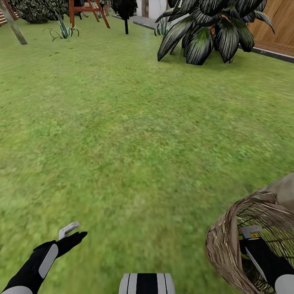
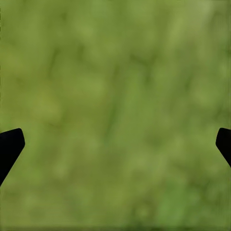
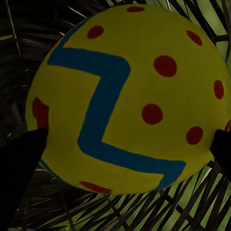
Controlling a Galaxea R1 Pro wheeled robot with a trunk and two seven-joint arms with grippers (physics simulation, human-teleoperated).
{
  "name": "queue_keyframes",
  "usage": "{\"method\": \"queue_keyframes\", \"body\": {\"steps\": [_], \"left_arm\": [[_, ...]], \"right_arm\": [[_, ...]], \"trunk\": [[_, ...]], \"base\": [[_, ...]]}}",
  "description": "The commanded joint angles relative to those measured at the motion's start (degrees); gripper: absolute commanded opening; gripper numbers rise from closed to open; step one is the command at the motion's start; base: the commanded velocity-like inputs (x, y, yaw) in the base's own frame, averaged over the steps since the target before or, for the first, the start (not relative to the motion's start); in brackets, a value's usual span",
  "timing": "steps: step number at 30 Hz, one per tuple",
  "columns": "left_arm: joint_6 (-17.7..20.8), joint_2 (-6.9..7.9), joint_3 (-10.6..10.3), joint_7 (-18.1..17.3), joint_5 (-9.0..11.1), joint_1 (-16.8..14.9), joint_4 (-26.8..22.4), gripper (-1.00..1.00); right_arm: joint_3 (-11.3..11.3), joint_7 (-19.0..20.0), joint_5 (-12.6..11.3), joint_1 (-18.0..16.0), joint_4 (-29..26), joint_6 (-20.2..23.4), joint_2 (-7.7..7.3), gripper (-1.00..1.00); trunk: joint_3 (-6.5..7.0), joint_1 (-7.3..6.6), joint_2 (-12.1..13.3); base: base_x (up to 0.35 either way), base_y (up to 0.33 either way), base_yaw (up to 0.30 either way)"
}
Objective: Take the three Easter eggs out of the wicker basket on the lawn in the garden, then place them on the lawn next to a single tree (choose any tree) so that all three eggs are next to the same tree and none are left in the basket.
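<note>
1. One egg point(image 3: 127, 96), yellow w/ red dots and a blue zigzag, sits close in front of the right wrist camera, inside the wicker basket point(image 1: 224, 245). Dark woven strands of the basket show behind and around it.
2. Right gripper point(image 3: 122, 159): its two dark fingertips stand at either side of the egg's lower part, apart from each other. One fingertip seems to touch the egg's side, the other is at the frame edge. I cannot tell if the claw is clamped on the egg or only around it.
3. From the head view the right arm reaches down into the basket, and a small yellow patch shows near the arm, below the basket rim.
4. Basket stands on the lawn point(image 1: 134, 134), tilted, its opening turned toward the robot. A grey-brown rounded shape is just behind the basket, partly cut by the picture edge; I cannot tell what it is.
5. Left gripper point(image 1: 71, 234) hovers over bare grass, well apart from the basket, on the robot's left side of it. Its fingers are spread apart w/ nothing between them.
6. Far beyond the basket: a big dark-leaved plant point(image 1: 212, 32) beside a brown wooden fence point(image 1: 277, 24), and a red-brown wooden frame point(image 1: 87, 10).
</note>
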Motion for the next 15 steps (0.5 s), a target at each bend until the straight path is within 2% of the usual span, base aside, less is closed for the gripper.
{"method": "queue_keyframes", "body": {"steps": [1, 15], "left_arm": [[0.4, -0.04, 0.2, -0.19, 0.17, -0.02, -0.05, 1.0], [0.42, -0.08, 0.2, -0.19, 0.17, -0.02, -0.05, 1.0]], "right_arm": [[0.15, 0.0, 0.45, 0.01, -0.09, 0.4, -0.03, -1.0], [0.11, 0.0, 0.45, 0.01, -0.1, 0.55, -0.03, -1.0]], "trunk": [[-0.04, -0.01, -0.01], [-0.04, -0.01, -0.01]], "base": [[0.0, 0.0, 0.0], [0.0, 0.0, 0.0]]}}
